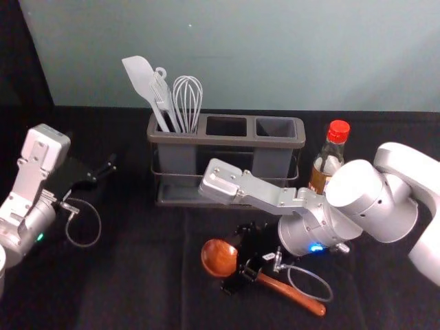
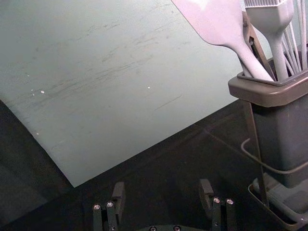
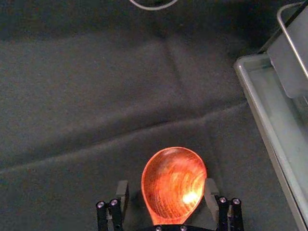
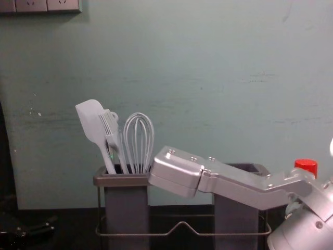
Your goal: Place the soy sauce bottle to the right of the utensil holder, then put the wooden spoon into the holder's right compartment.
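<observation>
Right arm point(image 1: 368, 196) reaches in before the utensil holder point(image 1: 227, 140); the right tool point(image 3: 167, 185) is open, straddling the wooden spoon point(image 1: 218, 258) on the counter point(image 1: 137, 275). Soy sauce bottle point(image 1: 318, 180) stands right of the holder: placement judged complete, spoon pickup in hand. Next move requires closing, lifting and uprighting the spoon over the right compartment point(image 1: 276, 127). Left tool point(image 2: 162, 185), open, is idle left of the holder

Lab-like spot: black-covered table point(image 1: 137, 275), grey-green wall point(image 1: 275, 55), sockets point(image 4: 31, 5).
</observation>
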`<action>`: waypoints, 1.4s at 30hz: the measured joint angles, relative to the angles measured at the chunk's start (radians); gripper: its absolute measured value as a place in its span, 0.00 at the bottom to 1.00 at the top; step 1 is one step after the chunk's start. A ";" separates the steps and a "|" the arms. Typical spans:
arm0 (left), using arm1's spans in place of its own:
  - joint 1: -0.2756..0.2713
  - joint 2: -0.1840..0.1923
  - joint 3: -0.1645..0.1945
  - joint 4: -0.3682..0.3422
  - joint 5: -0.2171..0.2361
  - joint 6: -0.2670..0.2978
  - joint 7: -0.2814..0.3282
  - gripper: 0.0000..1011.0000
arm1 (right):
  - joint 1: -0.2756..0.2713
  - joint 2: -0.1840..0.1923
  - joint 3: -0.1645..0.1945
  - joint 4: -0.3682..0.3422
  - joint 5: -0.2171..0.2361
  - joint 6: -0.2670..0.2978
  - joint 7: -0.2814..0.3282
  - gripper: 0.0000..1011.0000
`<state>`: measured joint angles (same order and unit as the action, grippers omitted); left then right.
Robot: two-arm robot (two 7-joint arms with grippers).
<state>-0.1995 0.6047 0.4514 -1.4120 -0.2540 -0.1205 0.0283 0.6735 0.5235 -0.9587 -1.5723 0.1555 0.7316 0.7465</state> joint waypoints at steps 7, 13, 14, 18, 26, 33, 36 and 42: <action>0.000 0.000 0.000 0.000 0.000 0.000 0.000 0.99 | 0.000 -0.018 0.010 0.029 -0.013 -0.009 0.009 0.99; 0.000 0.000 0.000 0.000 0.000 0.000 0.000 0.99 | -0.008 -0.030 0.020 0.046 -0.018 -0.013 0.017 0.99; 0.000 0.000 0.000 0.000 0.000 0.000 0.000 0.99 | -0.009 -0.032 0.022 0.047 -0.019 -0.014 0.018 0.99; 0.000 0.000 0.000 0.000 0.000 0.000 0.000 0.99 | -0.013 -0.036 0.025 0.048 -0.022 -0.015 0.024 0.99; 0.000 0.000 0.000 0.000 0.000 0.000 0.000 0.99 | -0.022 -0.045 0.034 0.051 -0.027 -0.016 0.025 0.99; 0.000 0.000 0.000 0.000 0.000 0.000 0.000 0.99 | -0.030 -0.049 0.044 0.053 -0.025 -0.017 0.019 0.99; 0.000 0.000 0.000 0.000 0.000 0.000 0.000 0.99 | -0.029 -0.049 0.043 0.052 -0.025 -0.017 0.019 0.99; 0.000 0.000 0.000 0.000 0.000 0.000 0.000 0.99 | -0.027 -0.048 0.040 0.052 -0.025 -0.017 0.019 0.99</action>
<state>-0.1995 0.6047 0.4514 -1.4120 -0.2539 -0.1205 0.0283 0.6463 0.4760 -0.9187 -1.5203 0.1308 0.7147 0.7657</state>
